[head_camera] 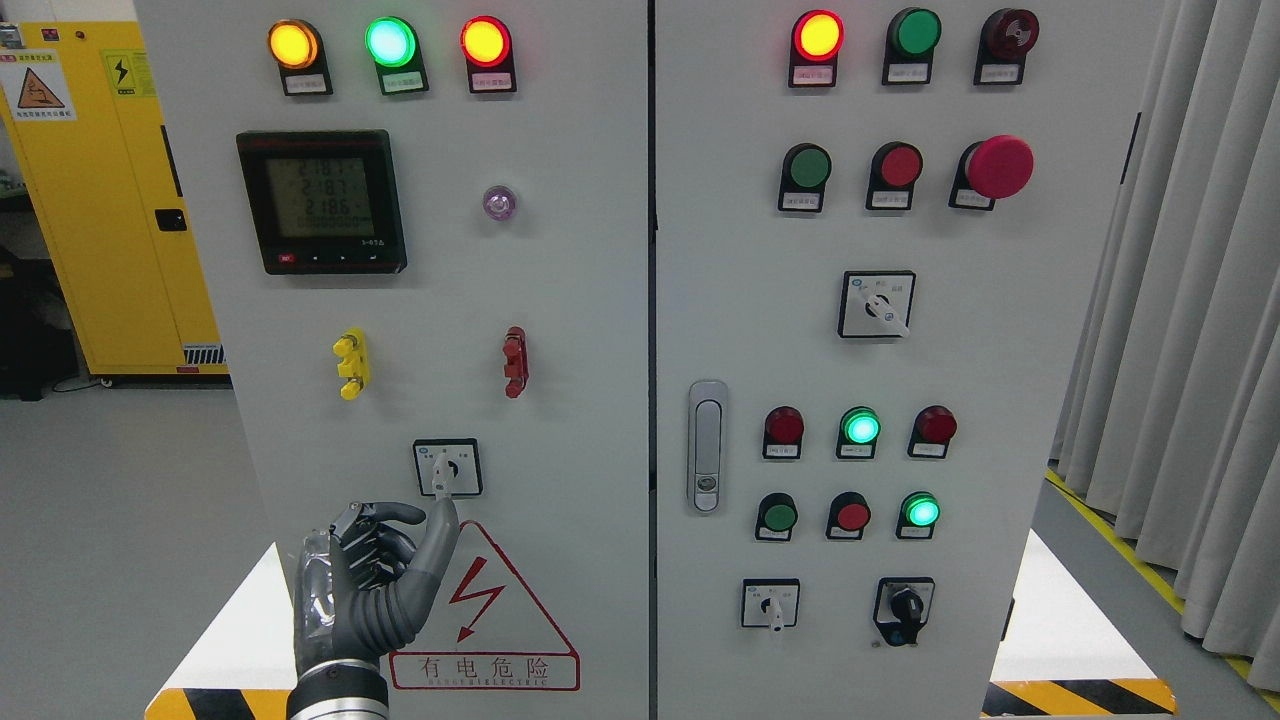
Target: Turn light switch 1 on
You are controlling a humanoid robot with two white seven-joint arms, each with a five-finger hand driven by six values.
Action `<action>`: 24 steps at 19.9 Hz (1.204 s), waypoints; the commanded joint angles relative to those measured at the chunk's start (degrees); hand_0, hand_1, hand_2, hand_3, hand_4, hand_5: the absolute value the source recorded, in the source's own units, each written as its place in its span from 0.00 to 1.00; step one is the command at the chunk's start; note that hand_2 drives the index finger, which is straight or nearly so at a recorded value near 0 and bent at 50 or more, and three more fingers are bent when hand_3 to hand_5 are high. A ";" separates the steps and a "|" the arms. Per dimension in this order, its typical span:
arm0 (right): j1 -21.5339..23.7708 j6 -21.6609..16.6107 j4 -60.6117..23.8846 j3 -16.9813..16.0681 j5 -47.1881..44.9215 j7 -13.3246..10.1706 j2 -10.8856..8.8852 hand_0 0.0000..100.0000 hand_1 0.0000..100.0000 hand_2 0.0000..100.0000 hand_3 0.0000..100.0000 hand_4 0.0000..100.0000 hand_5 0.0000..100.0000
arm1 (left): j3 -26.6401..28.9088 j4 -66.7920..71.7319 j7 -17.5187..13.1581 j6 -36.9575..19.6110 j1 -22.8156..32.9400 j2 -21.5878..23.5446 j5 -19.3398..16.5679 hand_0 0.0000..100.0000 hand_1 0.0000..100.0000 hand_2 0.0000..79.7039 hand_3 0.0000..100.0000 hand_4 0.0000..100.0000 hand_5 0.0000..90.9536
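Note:
A rotary switch with a white handle pointing down sits low on the left door of the grey cabinet. My left hand is raised just below it, the thumb tip close under the handle and the other fingers curled. It holds nothing. The right arm is out of view.
The left door carries three lit lamps, a digital meter, yellow and red terminals, and a red warning triangle. The right door has buttons, lamps, more rotary switches and a door latch. A yellow cabinet stands at the left, curtains at the right.

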 commanded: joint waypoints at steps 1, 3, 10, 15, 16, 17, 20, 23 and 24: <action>0.00 0.05 0.00 0.00 -1.67 0.04 0.00 0.00 0.50 0.04 0.00 0.00 0.00 | -0.01 1.67 0.02 0.63 -1.75 -0.12 -0.36 0.21 0.67 0.70 0.88 0.90 0.92; 0.00 0.05 0.00 0.00 -1.67 0.04 0.00 0.00 0.50 0.04 0.00 0.00 0.00 | -0.01 2.29 0.11 1.15 -2.28 -0.21 -0.36 0.21 0.67 0.70 0.88 0.90 0.92; 0.00 0.05 0.00 0.00 -1.67 0.04 0.00 0.00 0.50 0.04 0.00 0.00 0.00 | -0.01 3.26 0.29 1.59 -3.42 -0.56 -0.36 0.21 0.68 0.70 0.88 0.90 0.92; 0.00 0.05 0.00 0.00 -1.67 0.04 0.00 0.00 0.50 0.04 0.00 0.00 0.00 | -0.10 3.61 0.29 2.56 -3.86 -0.56 -1.15 0.20 0.69 0.70 0.88 0.90 0.92; 0.00 0.05 0.00 0.00 -1.67 0.04 0.00 0.00 0.50 0.04 0.00 0.00 0.00 | -0.10 3.61 0.29 2.65 -3.95 -0.56 -1.24 0.19 0.69 0.70 0.88 0.90 0.92; 0.00 0.05 0.00 0.00 -1.67 0.04 0.00 0.00 0.50 0.04 0.00 0.00 0.00 | -0.10 3.61 0.29 2.65 -4.21 -0.56 -1.24 0.19 0.69 0.70 0.88 0.90 0.92; 0.00 0.05 0.00 0.00 -1.67 0.04 0.00 0.00 0.50 0.04 0.00 0.00 0.00 | -0.10 3.70 0.29 2.82 -4.30 -0.56 -1.24 0.20 0.69 0.71 0.88 0.90 0.92; 0.00 0.05 0.00 0.00 -1.67 0.04 0.00 0.00 0.50 0.04 0.00 0.00 0.00 | -0.27 3.70 0.29 3.26 -4.30 -0.56 -1.24 0.21 0.69 0.71 0.88 0.90 0.92; 0.00 0.05 0.00 0.00 -1.67 0.04 0.00 0.00 0.50 0.04 0.00 0.00 0.00 | -0.27 3.70 0.29 3.35 -4.30 -0.56 -1.24 0.21 0.69 0.71 0.88 0.90 0.92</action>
